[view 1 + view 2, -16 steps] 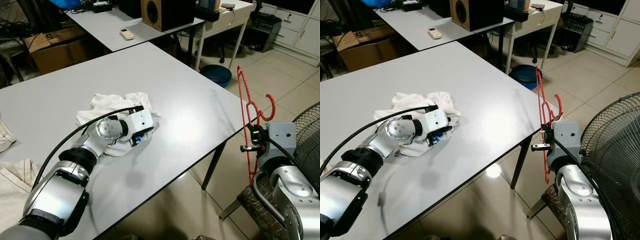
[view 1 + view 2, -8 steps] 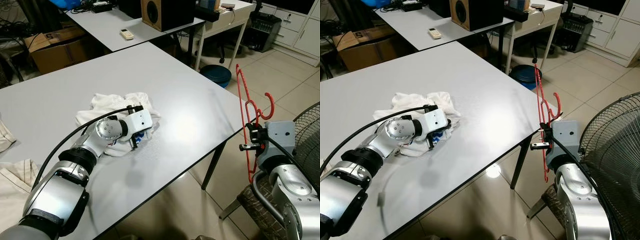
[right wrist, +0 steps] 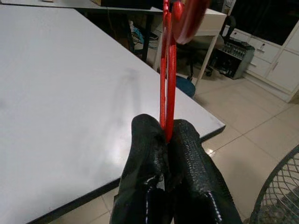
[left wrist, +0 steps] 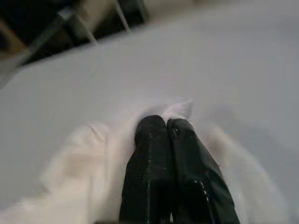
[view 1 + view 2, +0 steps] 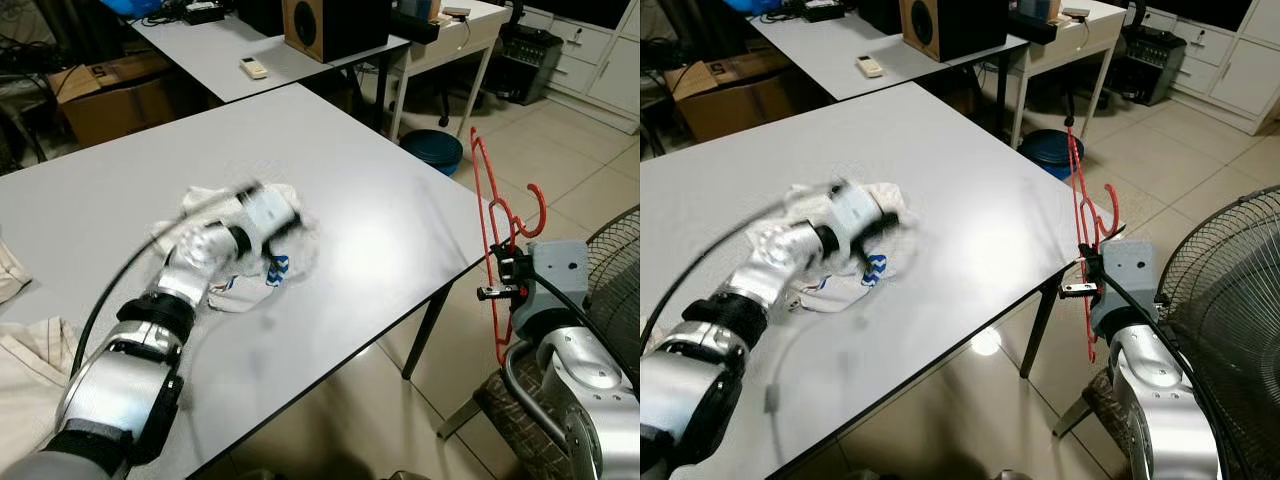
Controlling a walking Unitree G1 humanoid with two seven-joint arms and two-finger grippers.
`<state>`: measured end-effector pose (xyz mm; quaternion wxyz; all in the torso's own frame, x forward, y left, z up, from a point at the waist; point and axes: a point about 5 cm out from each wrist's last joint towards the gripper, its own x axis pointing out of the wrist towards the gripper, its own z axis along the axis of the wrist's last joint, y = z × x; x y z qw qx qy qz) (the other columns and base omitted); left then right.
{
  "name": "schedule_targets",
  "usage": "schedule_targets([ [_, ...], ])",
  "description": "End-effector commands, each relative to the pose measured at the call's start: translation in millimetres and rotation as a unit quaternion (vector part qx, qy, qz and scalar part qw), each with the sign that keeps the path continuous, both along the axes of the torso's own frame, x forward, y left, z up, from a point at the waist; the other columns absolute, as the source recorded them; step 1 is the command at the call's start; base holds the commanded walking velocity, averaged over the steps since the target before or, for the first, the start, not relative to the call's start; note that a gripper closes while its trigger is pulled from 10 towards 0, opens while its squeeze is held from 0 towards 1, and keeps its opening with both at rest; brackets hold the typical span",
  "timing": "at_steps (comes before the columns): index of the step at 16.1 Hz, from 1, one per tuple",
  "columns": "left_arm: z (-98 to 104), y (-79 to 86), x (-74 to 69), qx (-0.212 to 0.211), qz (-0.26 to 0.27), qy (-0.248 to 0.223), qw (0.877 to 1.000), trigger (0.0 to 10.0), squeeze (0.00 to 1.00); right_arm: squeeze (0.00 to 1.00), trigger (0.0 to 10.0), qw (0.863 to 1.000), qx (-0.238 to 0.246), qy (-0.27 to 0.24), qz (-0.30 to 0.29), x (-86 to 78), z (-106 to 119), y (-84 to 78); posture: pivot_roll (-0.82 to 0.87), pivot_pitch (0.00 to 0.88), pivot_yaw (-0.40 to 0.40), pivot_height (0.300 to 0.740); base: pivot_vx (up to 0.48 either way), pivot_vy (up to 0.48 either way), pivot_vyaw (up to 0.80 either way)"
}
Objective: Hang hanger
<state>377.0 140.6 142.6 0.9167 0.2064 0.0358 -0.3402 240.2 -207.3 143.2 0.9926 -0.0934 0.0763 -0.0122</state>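
Hanger [image 5: 497,255]: red, thin, held upright off the table's right corner by the right gripper [image 3: 167,135], whose two black fingers are pressed together on its frame, hook [image 5: 536,208] pointing away toward the tiled floor. It hangs in the air beside the table edge, touching neither the grey table [image 5: 370,190] nor the fan [image 5: 1230,270] standing to the right.

Over on the table, the left gripper [image 4: 164,128] has its fingers clamped on a fold of a white garment [image 5: 855,275] with a bit of blue print. That arm is blurred in the head views, so it is in motion, apparently lifting or tugging the cloth. More pale fabric [image 5: 20,350] lies at the near left corner of the table.

As a judgement of progress: both things are in hand, which is the early part done. The garment is not on the hanger, and the two are well apart. No rail or peg for the hook can be made out. What remains seems to be bringing cloth and hanger together, then finding somewhere to hang it.
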Motion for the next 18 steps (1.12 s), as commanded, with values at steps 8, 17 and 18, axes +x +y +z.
schedule_targets([
  [8, 151.7, 34.3, 26.5, -0.189, 0.067, -0.187, 0.962, 0.0, 0.0, 0.0, 10.0, 0.961, 0.088, -0.077, 0.25, -18.5, 29.0, 43.0, -0.18, 0.0, 0.041, 0.74, 0.0, 0.0, 0.0],
  [17, 147.3, 32.8, 15.2, -0.072, 0.014, -0.191, 0.979, 0.0, 0.0, 0.0, 10.0, 0.914, 0.138, -0.049, 0.378, -27.4, 25.5, 75.1, -0.13, 0.0, 0.03, 0.74, 0.0, 0.0, 0.0],
  [18, 145.9, 29.1, 12.3, -0.069, 0.0, -0.189, 0.98, 0.0, 0.0, 0.0, 10.0, 0.914, 0.137, -0.045, 0.379, -25.3, 24.1, 74.8, -0.13, 0.0, 0.025, 0.74, 0.0, 0.0, 0.0],
])
